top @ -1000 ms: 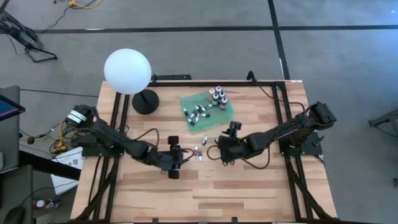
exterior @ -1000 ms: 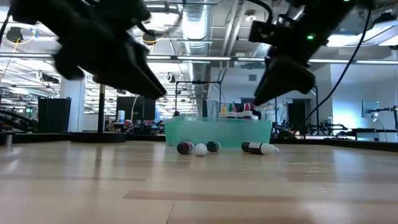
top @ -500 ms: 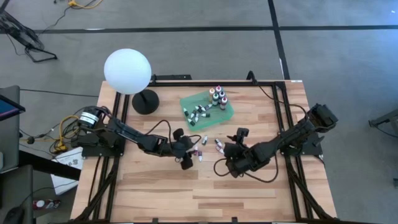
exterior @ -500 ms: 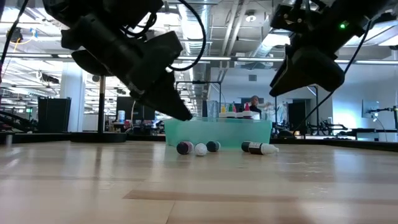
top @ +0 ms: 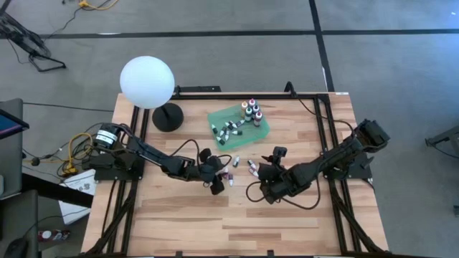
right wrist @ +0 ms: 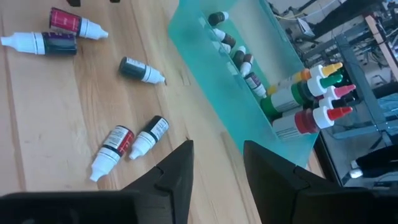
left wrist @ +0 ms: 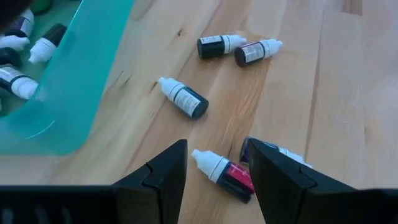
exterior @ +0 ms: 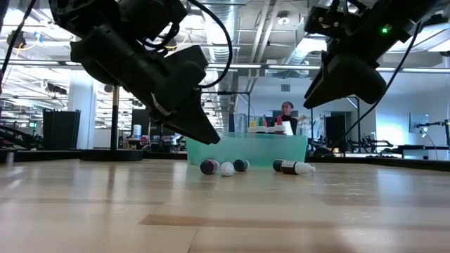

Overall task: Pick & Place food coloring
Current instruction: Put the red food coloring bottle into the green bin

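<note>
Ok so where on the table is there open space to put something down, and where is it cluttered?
The near strip of the table, in front of both arms, is bare, and so is the wood between the green tray and the right rail. It is crowded in the middle: loose droppers lie between the left gripper and right gripper, just in front of the tray. The lamp base takes the far left corner.

Both dark arms reach inward, low over the middle; left end effector (top: 217,177) and right end effector (top: 264,179) both parted, empty.
</note>
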